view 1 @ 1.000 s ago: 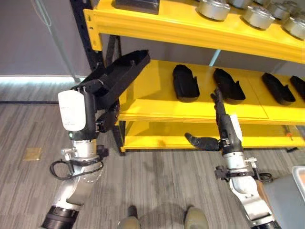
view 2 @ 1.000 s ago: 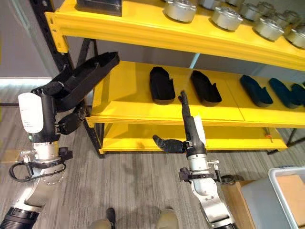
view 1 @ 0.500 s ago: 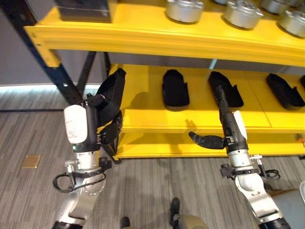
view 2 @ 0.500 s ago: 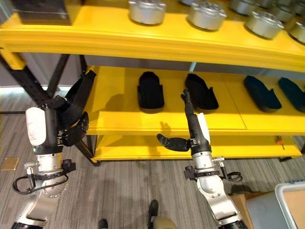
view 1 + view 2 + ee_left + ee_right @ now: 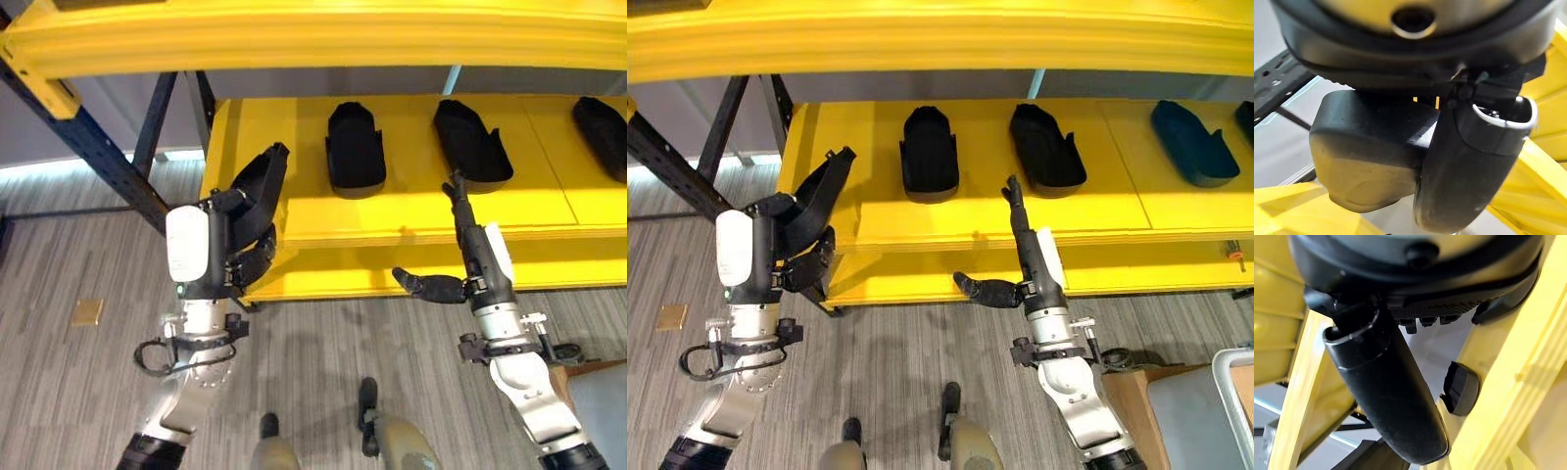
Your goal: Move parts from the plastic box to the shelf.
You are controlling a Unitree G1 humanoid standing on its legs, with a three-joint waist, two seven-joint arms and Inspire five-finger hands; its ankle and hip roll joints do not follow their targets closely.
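A black shell-shaped part (image 5: 263,186) stands tilted in my left hand (image 5: 247,266), whose fingers curl round its lower end. Its upper end leans over the front left corner of the yellow middle shelf (image 5: 411,211). In the left wrist view the thumb (image 5: 1469,161) lies against a rounded black body (image 5: 1366,152). At least four more such parts (image 5: 355,147) (image 5: 472,142) (image 5: 602,122) lie in a row on that shelf. My right hand (image 5: 482,266) is open in front of the shelf edge, fingers straight up, thumb (image 5: 426,286) out to the left, holding nothing.
A dark rack post (image 5: 98,157) slants down left of the shelf. The upper yellow beam (image 5: 323,39) hangs over the middle shelf. A lower yellow shelf (image 5: 343,279) sits behind both hands. A pale-rimmed box (image 5: 1227,377) shows at the lower right on the grey plank floor.
The camera has tilted down and come closer to the rack. My left hand has carried the black part rightward to the middle shelf's left corner. The right hand has stayed open.
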